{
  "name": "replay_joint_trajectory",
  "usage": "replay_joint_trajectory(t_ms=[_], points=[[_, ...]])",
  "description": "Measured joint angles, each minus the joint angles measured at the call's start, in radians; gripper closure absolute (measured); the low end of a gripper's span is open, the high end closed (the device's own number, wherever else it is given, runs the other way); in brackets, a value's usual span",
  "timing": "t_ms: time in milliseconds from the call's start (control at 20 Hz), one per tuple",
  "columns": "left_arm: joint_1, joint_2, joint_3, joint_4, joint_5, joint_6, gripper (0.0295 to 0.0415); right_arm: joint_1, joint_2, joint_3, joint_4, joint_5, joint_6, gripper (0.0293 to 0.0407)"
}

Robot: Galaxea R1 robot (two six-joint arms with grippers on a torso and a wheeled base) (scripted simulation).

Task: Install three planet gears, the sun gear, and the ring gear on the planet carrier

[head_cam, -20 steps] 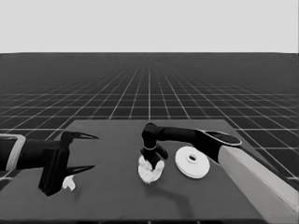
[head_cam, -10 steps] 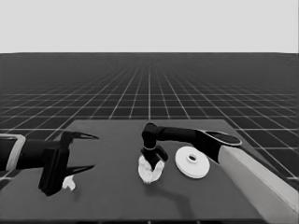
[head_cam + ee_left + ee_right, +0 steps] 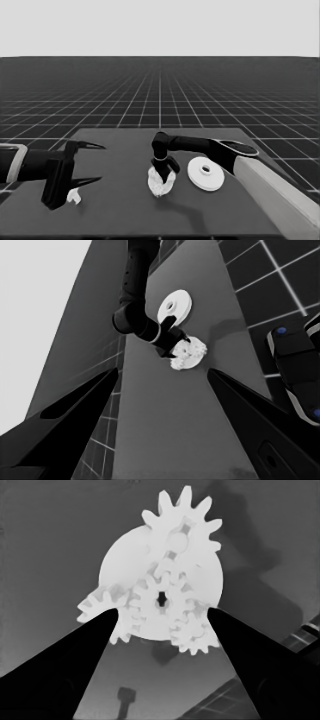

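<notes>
Seating the fourth gear is the step in hand, judging by the head view: the right gripper (image 3: 164,176) stands point-down over the smaller round part, a flat white disc (image 3: 161,183) near the middle of the dark bench (image 3: 125,210), while the larger round part, a thick white disc with a raised middle and small hole (image 3: 205,173), lies just beside it, apart and not yet fitted. The left gripper (image 3: 85,162) waits over the bench's left end, fingers spread, with a thin white piece (image 3: 74,196) lying beneath them, not held. The left wrist view shows the same layout from farther off, the right arm reaching down onto the gear cluster (image 3: 187,354). The right wrist view shows three small white toothed planet gears (image 3: 182,527) spaced around the disc's rim and a white toothed sun gear (image 3: 161,600) at the centre, its teeth among theirs; the right fingers stand spread either side, gripping nothing. Before withdrawing, confirm that all four gears sit flat and meshed; lift straight up, clear of the teeth, then take the larger round part by its rim.
</notes>
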Motion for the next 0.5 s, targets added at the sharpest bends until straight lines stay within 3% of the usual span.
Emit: replay_joint_trajectory(t_ms=[100,150,250,500], points=[[0.000,0.000,0.000,0.000,0.000,0.000,0.0326,0.000,0.000,0.000,0.000,0.000,0.000,0.0315],[0.000,0.000,0.000,0.000,0.000,0.000,0.0326,0.049,-0.009,0.039,0.043,-0.026,-0.393,0.0307],[0.000,0.000,0.000,0.000,0.000,0.000,0.0326,0.109,-0.013,0.065,0.088,-0.039,-0.788,0.0312],[0.000,0.000,0.000,0.000,0.000,0.000,0.0326,0.136,-0.016,0.072,0.114,-0.038,-0.987,0.0315]])
